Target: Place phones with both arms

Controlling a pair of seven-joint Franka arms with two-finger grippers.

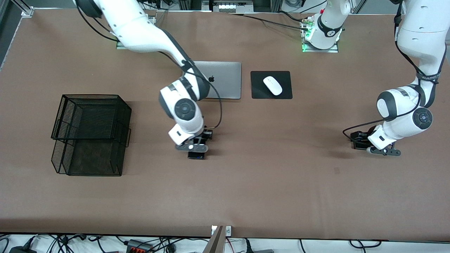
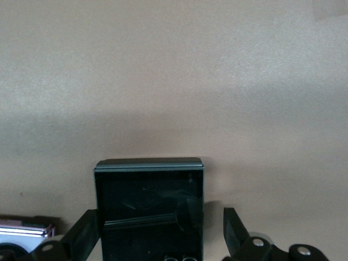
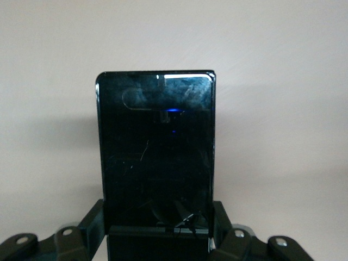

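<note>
The long black phone point(image 3: 156, 155) — glossy, scuffed, a blue glint on its glass — sits clamped in the right pincer point(image 1: 196, 150) low over the mid tabletop point(image 1: 267, 182). The left pincer point(image 2: 160, 239), spread wide, straddles a squarish black phone point(image 2: 149, 209) at its own end. A mesh basket point(image 1: 89, 135), laptop point(image 1: 225, 80) and mouse point(image 1: 272, 85) stand clear.

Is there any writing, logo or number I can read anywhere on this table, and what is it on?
No readable words or numbers.
Apple logo, no text: on the silver laptop.
Dark lettering on the left arm's band: too small to read.
Phone in the right gripper: no text.
</note>
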